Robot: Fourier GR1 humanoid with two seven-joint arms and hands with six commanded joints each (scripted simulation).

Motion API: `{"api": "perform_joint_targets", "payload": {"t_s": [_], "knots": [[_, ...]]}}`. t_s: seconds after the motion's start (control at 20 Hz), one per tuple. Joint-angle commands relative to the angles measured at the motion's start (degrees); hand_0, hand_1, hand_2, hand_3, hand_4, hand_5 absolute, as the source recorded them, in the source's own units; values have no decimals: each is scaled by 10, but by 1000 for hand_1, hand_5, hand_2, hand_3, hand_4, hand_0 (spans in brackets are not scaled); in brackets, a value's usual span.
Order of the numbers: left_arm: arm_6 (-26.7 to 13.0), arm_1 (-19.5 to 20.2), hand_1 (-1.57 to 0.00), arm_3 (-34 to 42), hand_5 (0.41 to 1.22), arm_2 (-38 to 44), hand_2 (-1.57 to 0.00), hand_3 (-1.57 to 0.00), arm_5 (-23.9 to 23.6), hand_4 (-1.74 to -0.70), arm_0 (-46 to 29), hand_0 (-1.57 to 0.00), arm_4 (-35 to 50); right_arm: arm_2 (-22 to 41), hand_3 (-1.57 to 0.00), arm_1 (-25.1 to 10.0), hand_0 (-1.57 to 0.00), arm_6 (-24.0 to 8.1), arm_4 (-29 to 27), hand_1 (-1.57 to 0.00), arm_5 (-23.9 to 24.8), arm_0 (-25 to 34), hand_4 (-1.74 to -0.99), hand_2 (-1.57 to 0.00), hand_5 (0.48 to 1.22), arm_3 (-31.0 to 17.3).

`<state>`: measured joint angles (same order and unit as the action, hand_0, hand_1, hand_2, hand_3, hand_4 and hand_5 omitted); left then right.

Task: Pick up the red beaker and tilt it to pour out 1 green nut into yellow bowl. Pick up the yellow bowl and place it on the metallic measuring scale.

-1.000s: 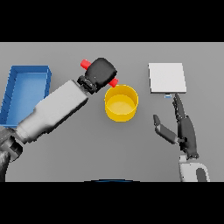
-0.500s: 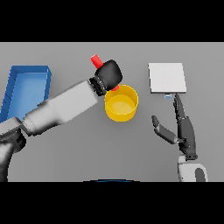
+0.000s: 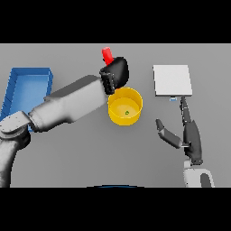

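Note:
My left hand (image 3: 116, 73) is shut on the red beaker (image 3: 107, 54), holding it just behind the yellow bowl (image 3: 125, 106); the beaker's bottom shows past the hand. A small green nut (image 3: 127, 113) lies inside the bowl. The metallic measuring scale (image 3: 172, 80) sits flat to the bowl's right. My right hand (image 3: 188, 134) rests open below the scale, fingers pointing toward it, thumb spread to the left.
A blue bin (image 3: 25, 92) stands at the table's left side, behind my left arm. My left forearm (image 3: 67, 104) stretches across the table from the lower left toward the bowl.
My left hand has carried the red beaker rightward and farther back, over the bowl's rear rim. A green nut now lies in the bowl. The right hand has stayed still.

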<state>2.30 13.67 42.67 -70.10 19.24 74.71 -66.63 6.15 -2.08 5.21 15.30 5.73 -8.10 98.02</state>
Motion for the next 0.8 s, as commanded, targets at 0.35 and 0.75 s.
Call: {"api": "perform_joint_targets", "payload": {"t_s": [0.35, 0.75], "knots": [[38, 11, -1571, -22, 1221, -13, -1571, -1571, -18, -1729, 73, -1571, 4, 2, 1, 0, 1, 11, 5, 1, 2, 9, -1209, 1, 592, -11], [17, 73, -1571, -122, 1221, 104, -1526, -1354, -44, -1715, 185, -1571, 99, -8, 1, 2, 1, 8, -28, 1, -15, 19, -1183, 1, 595, -14]]}}
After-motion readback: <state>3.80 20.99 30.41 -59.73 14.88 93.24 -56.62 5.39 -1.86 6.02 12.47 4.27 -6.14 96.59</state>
